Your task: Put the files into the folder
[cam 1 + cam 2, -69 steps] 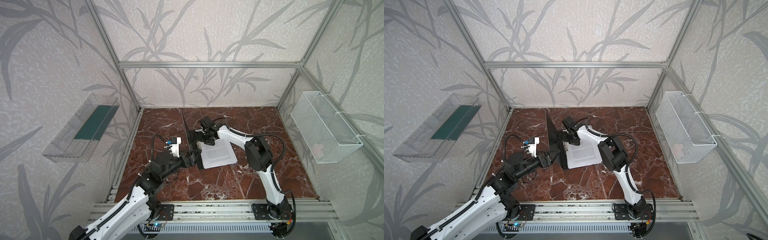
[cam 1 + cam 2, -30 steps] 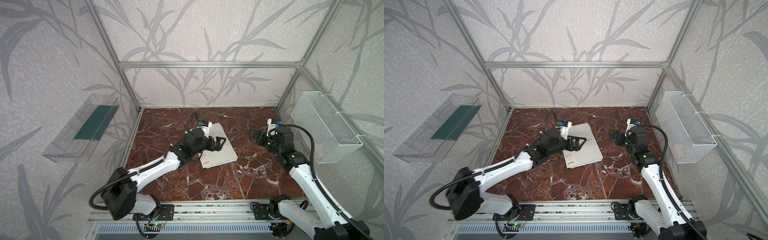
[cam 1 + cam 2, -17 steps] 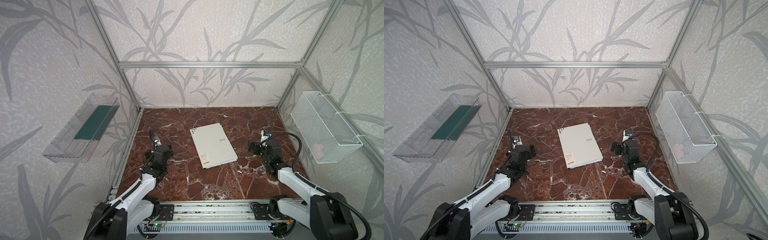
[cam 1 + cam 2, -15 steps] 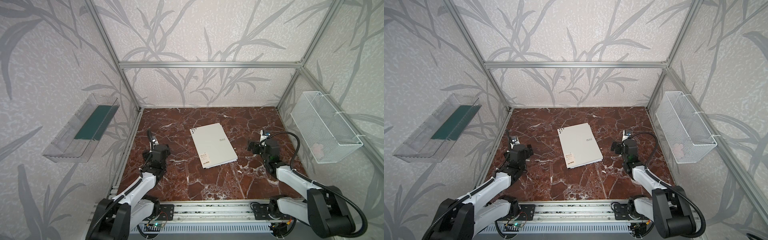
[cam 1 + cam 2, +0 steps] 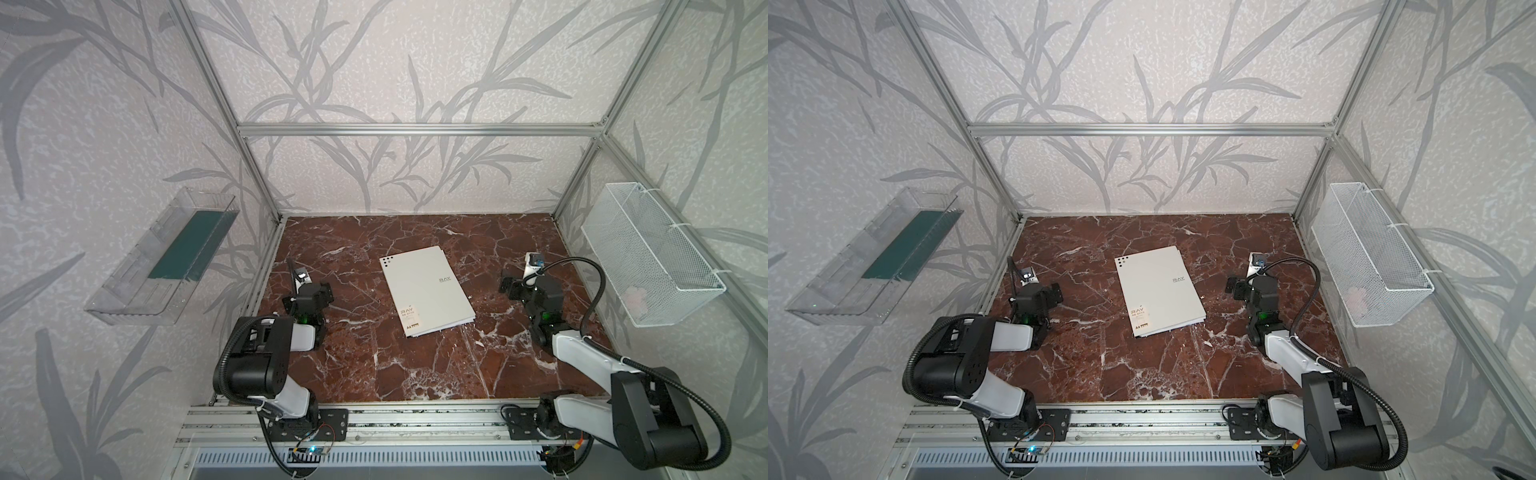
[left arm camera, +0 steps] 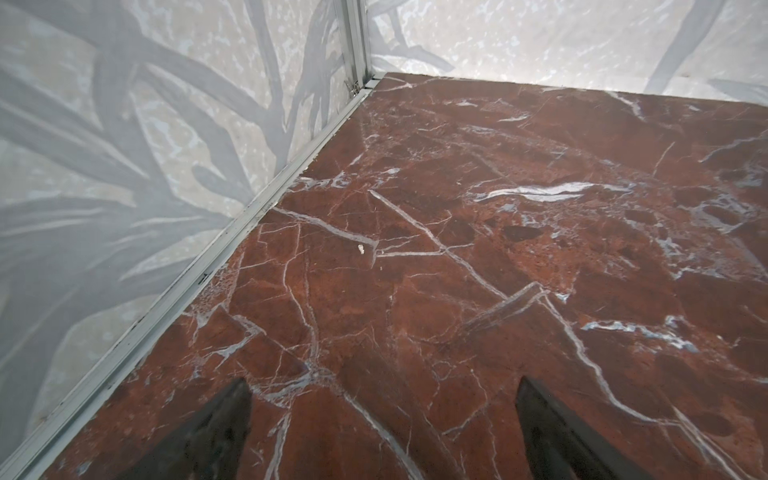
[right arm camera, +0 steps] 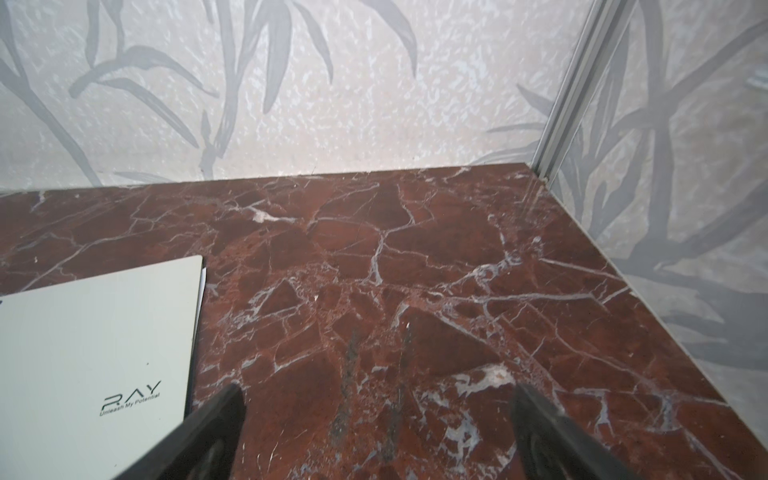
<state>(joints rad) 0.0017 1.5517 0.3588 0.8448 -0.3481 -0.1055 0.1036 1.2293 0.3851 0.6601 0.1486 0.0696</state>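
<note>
**Item 1, folder** (image 5: 426, 291) (image 5: 1160, 291). Thin and off-white, closed, lying flat at mid-bench with the cover up and turned slightly askew. Black dots mark its far left corner, "RAY" is printed near its right edge, and "A4" with a small label is at its near left corner. The right wrist view (image 7: 95, 353) shows one corner and the "RAY" print.

**Item 2, files** (image 5: 449, 327). Only thin white sheet edges show, peeping out along the near edge of the closed folder. The print on them cannot be read.

**Item 3, left pincer** (image 5: 324, 291) (image 5: 1054, 293) (image 6: 384, 382). It is low over the left side of the bench, near the wall rail. Its jaws stand wide apart and empty, with only bare marble between the dark fingers (image 6: 216, 428). It is well apart from the folder.

**Item 4, right pincer** (image 5: 509, 286) (image 5: 1235, 289) (image 7: 378, 388). It is low over the right side of the bench. Its jaws stand wide apart and hold nothing. It is clear of the folder and does not touch it.

**Item 5, bench** (image 5: 415, 374). Red-brown marble with white veins, inside an aluminium frame. The folder lies between the two pincers.

**Item 6, clear tray** (image 5: 166, 266). It has a green base and is mounted on the left wall, off the bench.

**Item 7, wire basket** (image 5: 648, 257). White mesh, mounted on the right wall. A pale thing lies in it, too faint to name.
</note>
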